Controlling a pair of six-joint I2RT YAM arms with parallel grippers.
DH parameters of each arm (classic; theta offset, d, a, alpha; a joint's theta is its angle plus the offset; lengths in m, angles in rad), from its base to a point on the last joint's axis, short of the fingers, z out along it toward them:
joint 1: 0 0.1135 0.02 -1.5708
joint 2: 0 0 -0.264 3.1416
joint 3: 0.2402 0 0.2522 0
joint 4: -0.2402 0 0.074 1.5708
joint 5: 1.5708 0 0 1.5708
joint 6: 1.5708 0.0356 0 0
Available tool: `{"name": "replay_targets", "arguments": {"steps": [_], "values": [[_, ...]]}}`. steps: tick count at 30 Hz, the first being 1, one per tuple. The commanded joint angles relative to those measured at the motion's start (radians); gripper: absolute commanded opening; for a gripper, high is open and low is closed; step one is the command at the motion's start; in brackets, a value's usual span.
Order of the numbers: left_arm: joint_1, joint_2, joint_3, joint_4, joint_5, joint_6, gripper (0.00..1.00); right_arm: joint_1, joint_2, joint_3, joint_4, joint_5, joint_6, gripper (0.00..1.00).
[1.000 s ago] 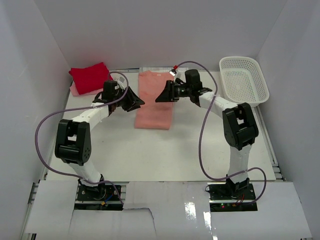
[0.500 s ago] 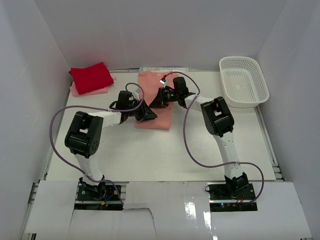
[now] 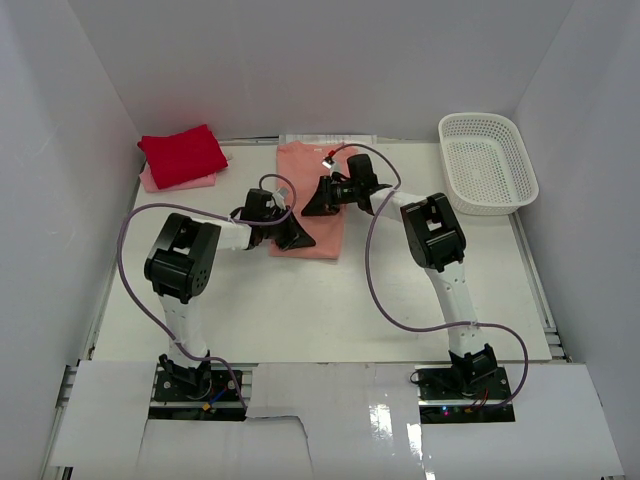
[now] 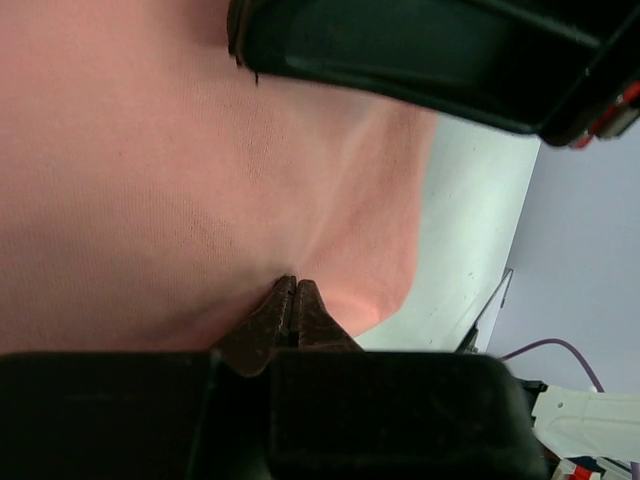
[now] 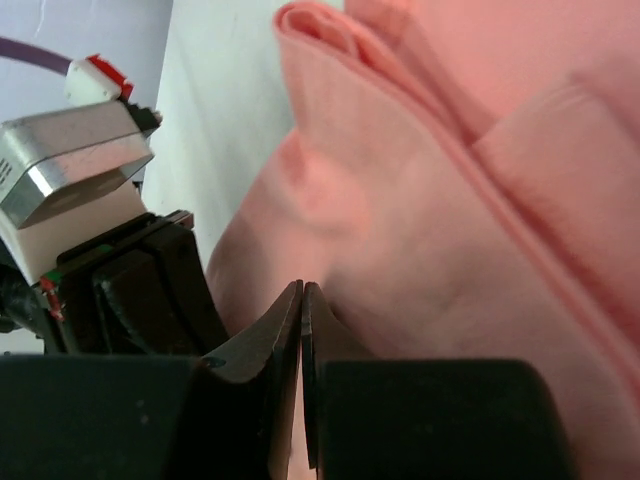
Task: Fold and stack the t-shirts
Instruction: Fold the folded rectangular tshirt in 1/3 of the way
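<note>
Two pinches, left tool (image 4: 293,287), right tool (image 5: 301,292), salmon-pink t-shirt (image 3: 322,228) partly covered

A lab test cell: plain white walls (image 3: 320,70) box in a white worktable (image 3: 330,310).

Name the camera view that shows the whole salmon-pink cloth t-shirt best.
Top external: the folded salmon-pink cloth t-shirt shows there nearly whole, with its outline. The left wrist view shows only a close patch with one edge; the right wrist view shows only close-up folds.
</note>
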Motion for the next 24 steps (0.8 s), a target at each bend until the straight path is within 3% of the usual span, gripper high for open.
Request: {"name": "replay_targets", "arguments": {"steps": [1,9,16,18,22,24], "values": [[-0.005,-0.002,-0.024,0.014,-0.016,0.023,0.00,-0.025,0.043,0.080,-0.031,0.020,-0.043,0.08],[-0.007,-0.048,-0.086,0.014,-0.007,0.027,0.00,-0.087,0.176,0.307,-0.094,0.007,-0.061,0.08],[-0.011,-0.081,-0.119,0.014,0.001,0.015,0.00,-0.141,0.253,0.505,-0.093,0.003,-0.028,0.17],[-0.019,-0.085,-0.121,0.014,0.001,0.010,0.00,-0.156,0.237,0.515,-0.051,-0.022,0.003,0.11],[-0.033,-0.108,-0.103,0.014,0.000,-0.003,0.00,-0.166,0.080,0.435,-0.021,-0.034,-0.014,0.10],[-0.045,-0.114,-0.078,0.008,-0.003,-0.007,0.00,-0.169,-0.022,0.362,0.002,-0.054,-0.021,0.19]]}}
